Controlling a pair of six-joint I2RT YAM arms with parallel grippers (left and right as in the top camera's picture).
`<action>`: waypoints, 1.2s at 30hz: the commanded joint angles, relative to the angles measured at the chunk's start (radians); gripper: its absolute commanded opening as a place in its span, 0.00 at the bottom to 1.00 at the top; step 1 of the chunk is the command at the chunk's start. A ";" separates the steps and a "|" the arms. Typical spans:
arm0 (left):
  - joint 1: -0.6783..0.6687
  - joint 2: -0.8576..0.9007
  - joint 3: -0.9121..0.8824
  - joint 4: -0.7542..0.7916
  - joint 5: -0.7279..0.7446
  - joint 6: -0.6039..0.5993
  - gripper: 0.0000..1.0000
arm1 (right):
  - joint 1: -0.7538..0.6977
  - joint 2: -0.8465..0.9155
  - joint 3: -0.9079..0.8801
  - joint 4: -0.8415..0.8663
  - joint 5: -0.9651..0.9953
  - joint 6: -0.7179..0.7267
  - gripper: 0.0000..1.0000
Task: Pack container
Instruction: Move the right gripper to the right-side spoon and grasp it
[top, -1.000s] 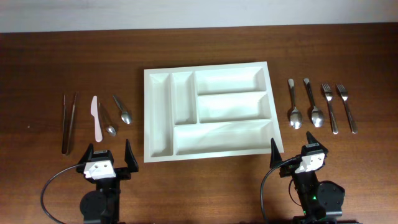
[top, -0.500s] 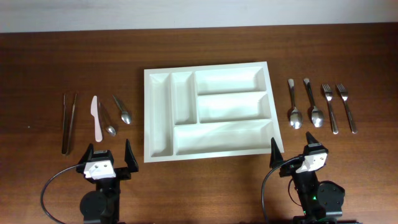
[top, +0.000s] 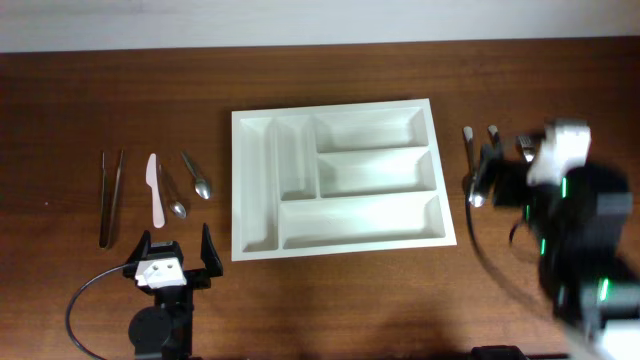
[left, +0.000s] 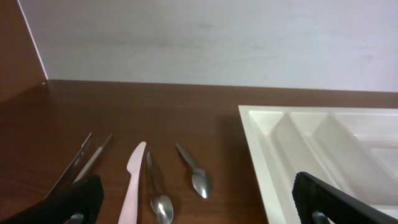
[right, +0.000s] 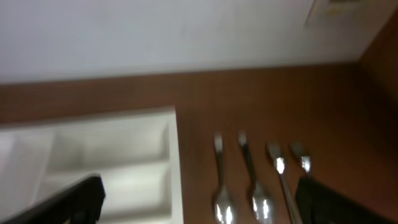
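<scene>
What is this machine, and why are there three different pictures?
It is a robot with two arms at a table. One picture looks down from above; the other two come from small cameras on the wrists. The black prongs are each arm's grabbing tool: the left tool and right tool are both open, holding nothing. In the middle lies an empty white cutlery tray. Left of it lie tongs, a white knife and two spoons. Right of it lie two more spoons and blurry cutlery.
</scene>
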 joint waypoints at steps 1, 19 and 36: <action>0.003 -0.008 -0.006 0.000 0.014 0.015 0.99 | -0.010 0.261 0.295 -0.185 0.019 -0.037 0.99; 0.003 -0.008 -0.006 0.000 0.014 0.015 0.99 | -0.110 0.882 0.704 -0.540 0.014 -0.128 1.00; 0.003 -0.008 -0.006 0.000 0.014 0.015 0.99 | -0.110 1.099 0.684 -0.514 0.013 -0.145 0.66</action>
